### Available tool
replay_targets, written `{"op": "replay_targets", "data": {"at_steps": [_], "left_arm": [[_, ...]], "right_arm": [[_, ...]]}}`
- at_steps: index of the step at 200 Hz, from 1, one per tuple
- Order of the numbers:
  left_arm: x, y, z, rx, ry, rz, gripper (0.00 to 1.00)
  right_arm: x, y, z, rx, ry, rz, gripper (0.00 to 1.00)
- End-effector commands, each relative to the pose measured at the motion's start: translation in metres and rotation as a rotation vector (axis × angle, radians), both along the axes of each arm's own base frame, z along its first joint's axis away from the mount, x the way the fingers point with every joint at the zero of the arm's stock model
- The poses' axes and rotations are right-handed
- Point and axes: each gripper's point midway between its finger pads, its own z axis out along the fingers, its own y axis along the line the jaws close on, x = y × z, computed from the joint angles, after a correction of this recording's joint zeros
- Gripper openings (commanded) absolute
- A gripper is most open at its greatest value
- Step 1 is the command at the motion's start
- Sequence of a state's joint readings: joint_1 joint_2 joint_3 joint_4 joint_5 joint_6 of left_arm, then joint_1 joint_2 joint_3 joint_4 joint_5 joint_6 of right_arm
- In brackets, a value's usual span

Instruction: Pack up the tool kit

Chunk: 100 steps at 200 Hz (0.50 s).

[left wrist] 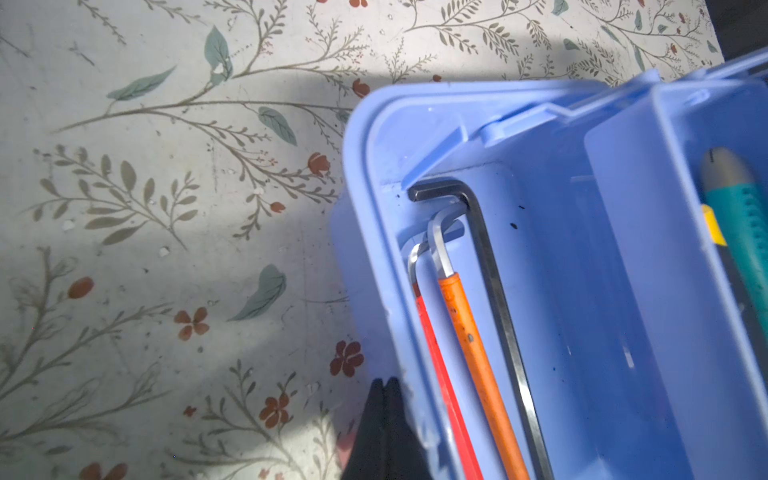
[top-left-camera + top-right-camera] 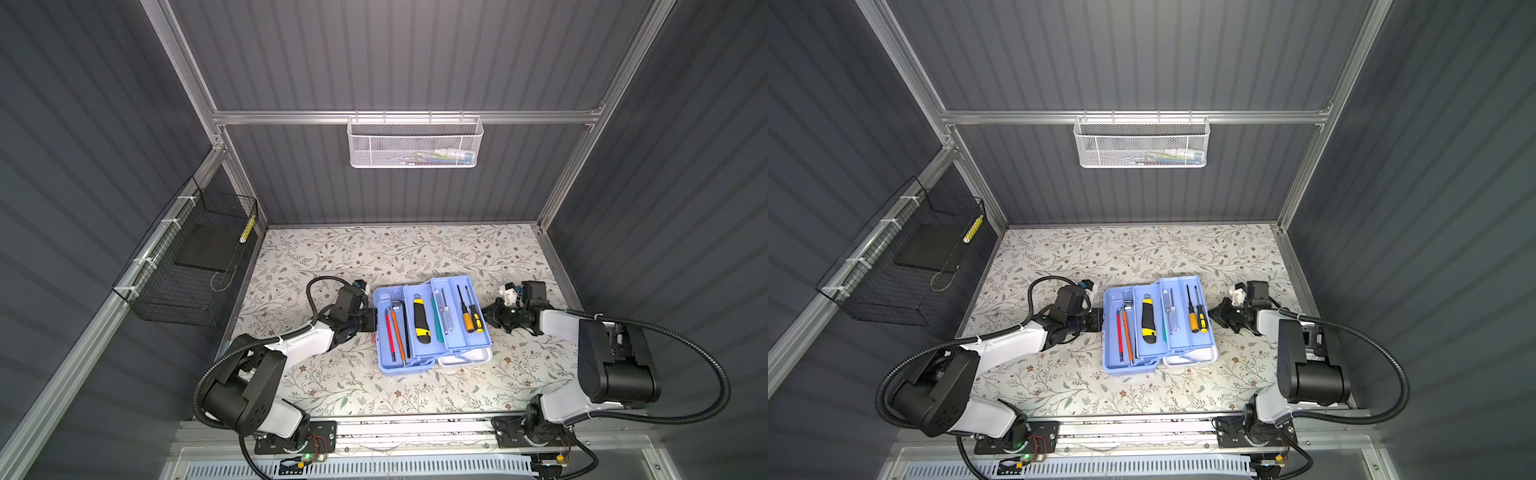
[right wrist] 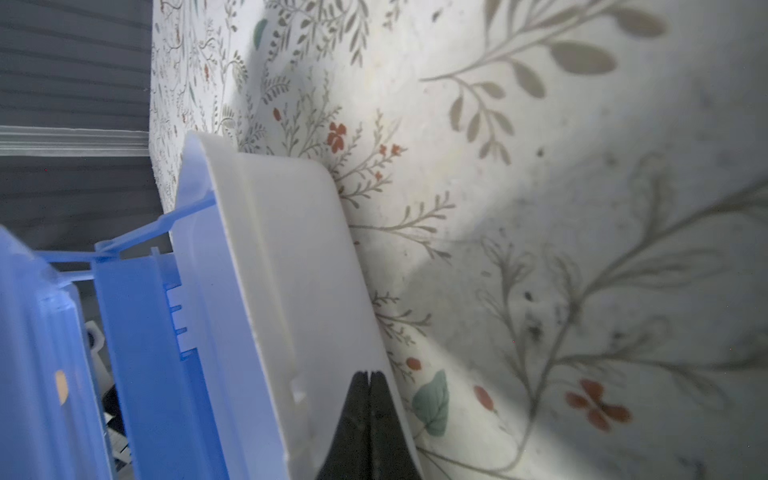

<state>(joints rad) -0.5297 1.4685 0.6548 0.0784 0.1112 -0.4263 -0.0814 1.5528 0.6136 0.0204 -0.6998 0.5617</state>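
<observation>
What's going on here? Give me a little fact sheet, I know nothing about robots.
box: tool kit, open, trays spread out, on the flowery table
bottom compartment: three hex keys, red, orange and black
middle tray: yellow-black knife
outer tray: yellow-handled screwdrivers
lid: white, folded out low on the right arm's side
left fingers: shut, empty, by the box's outer wall
right fingers: shut, empty, at the lid's edge

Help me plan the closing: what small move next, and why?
Probably the right gripper should nudge the white lid up and over toward the box. The tools lie in the trays, and both grippers are shut: the right at the lid's edge, the left gripper at the box's opposite wall, to brace it.
</observation>
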Motion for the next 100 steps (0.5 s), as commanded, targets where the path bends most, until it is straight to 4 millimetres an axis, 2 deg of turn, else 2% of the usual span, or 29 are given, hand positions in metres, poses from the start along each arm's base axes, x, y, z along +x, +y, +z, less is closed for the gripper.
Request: {"op": "replay_targets", "data": {"at_steps": [1,51,100], "left_arm": [[-0.002,-0.009,0.004,-0.036,-0.02,-0.037,0.0],[-0.003,-0.016,0.011,-0.066,-0.033,-0.061,0.0],[-0.005,-0.02,0.016,-0.091,-0.041,-0.075,0.0]], "right_arm": [[-0.002,0.013,0.009,0.071,-0.03,0.034,0.0],[-0.011,0.024,0.015,0.144,-0.047,0.045,0.0],[-0.021,0.029,0.038,0.182,-0.097,0.048,0.0]]}}
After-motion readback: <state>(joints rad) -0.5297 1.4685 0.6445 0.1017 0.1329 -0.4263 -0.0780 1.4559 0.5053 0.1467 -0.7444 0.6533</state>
